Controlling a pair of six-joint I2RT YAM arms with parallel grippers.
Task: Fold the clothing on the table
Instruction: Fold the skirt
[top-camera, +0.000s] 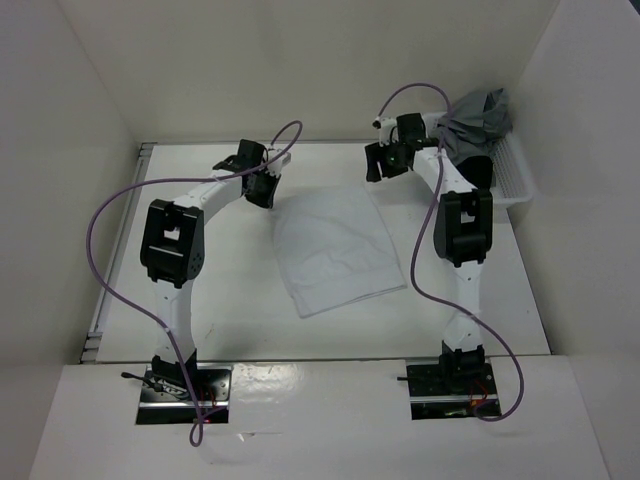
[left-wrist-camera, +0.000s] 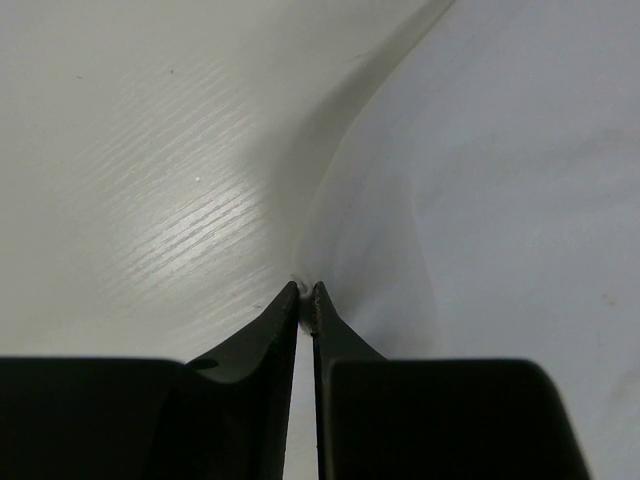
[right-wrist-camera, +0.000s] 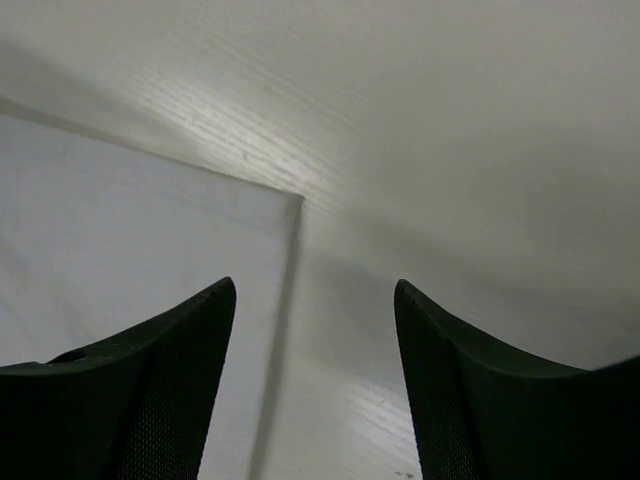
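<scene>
Left gripper (left-wrist-camera: 307, 290) clamped on one far corner of the clothing (top-camera: 335, 250); right gripper (right-wrist-camera: 315, 285) open over the other.
Clothing lies flat mid-way across the table (top-camera: 230, 300); the right jaws should straddle the corner's edge low before closing, so both corners lift together.

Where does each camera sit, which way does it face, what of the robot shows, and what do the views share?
Top external: above and behind, looking down at the table; left arm and right arm whole.
Left wrist: looks down along the left gripper, shut on the clothing.
Right wrist: looks down past the open right gripper at a clothing corner.
Shared: all three show the clothing and table.
</scene>
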